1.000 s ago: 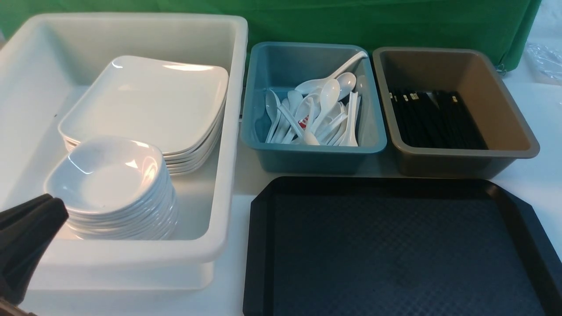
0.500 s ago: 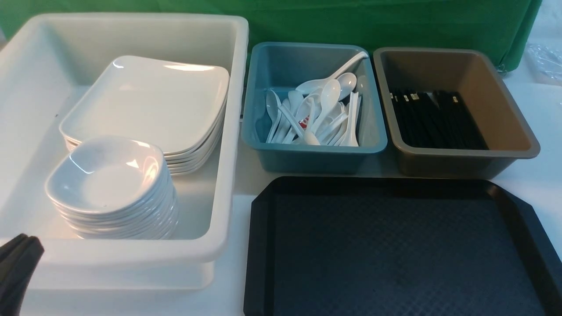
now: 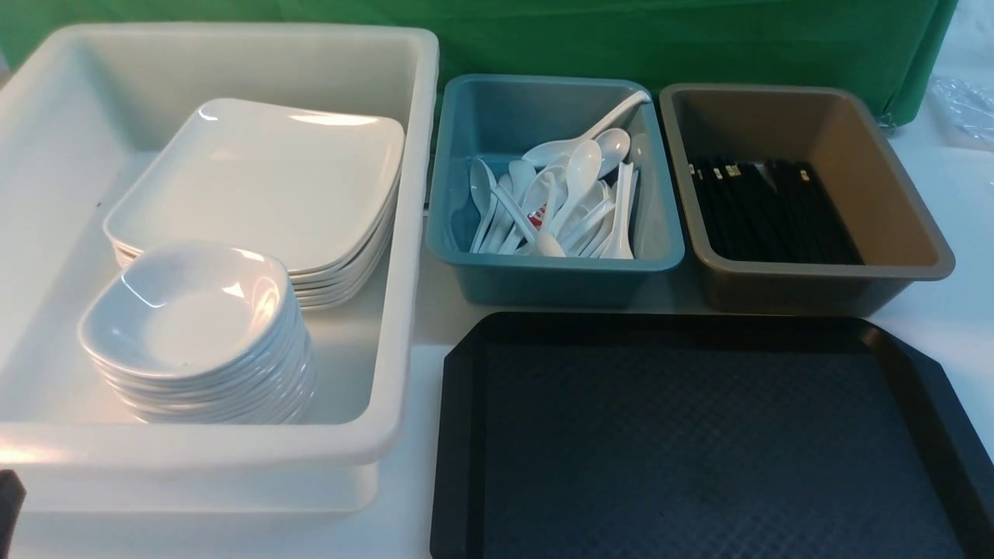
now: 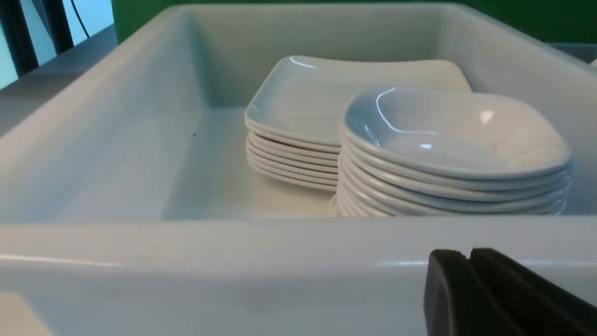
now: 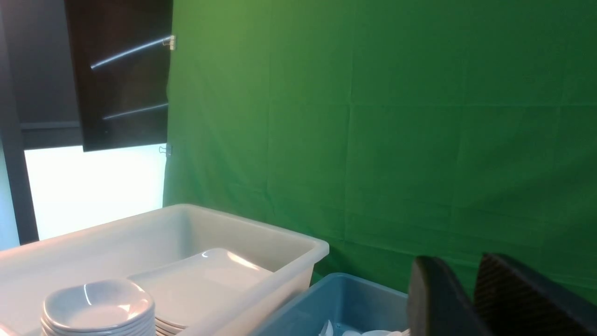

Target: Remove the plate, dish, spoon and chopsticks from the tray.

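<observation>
The white tub (image 3: 404, 233) was the largest thing on the table and stood on the robot's left. Inside it, toward the far side, sat a stack of flat plates; the top plate (image 3: 256, 178) was bare. Nearer the robot, just beside and partly overlapping that stack, rose a pile of small deep dishes, with the top dish (image 3: 186, 310) bare.

The black tray (image 3: 699, 435) lay to the right of the tub, close to the robot, with nothing on its patterned surface.

Behind the tray stood two smaller bins side by side. The blue bin (image 3: 555, 272) held a heap of white spoons, and one spoon (image 3: 578, 175) lay on top. The brown bin (image 3: 823, 272) held the black chopsticks (image 3: 769, 210), laid lengthwise in a row.

The left gripper (image 4: 468, 254) hung outside the tub's near wall, its jaws pressed together on nothing. The right gripper (image 5: 459, 266) was raised short of the bins with a narrow gap between its fingers, grasping nothing.
</observation>
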Controlling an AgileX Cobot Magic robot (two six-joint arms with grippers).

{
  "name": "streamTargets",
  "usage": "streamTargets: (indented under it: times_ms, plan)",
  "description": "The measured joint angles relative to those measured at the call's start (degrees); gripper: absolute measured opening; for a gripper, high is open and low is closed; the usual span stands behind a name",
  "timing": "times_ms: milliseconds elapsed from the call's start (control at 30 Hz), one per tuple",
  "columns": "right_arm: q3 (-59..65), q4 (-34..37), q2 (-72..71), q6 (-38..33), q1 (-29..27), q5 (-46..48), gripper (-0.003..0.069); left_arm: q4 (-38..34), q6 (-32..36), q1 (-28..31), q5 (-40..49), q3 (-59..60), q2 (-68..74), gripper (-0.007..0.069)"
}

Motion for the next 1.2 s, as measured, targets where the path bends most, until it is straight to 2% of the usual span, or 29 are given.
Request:
streamTargets:
  times_ms: [300,1067,1200]
  plan:
    - [0.0,0.0,0.0,0.0,0.0,0.0,0.0197,-2.0,0.0,0.0,0.2,0.0,0.0,0.0016]
    - [0.0,0.0,0.0,0.0,0.0,0.0,0.0235,-1.7,0.0,0.0,0.2,0.0,0.0,0.0016]
    - [0.0,0.0,0.0,-3.4,0.0,0.0,0.0235,-1.7,0.0,0.0,0.2,0.0,0.0,0.0016]
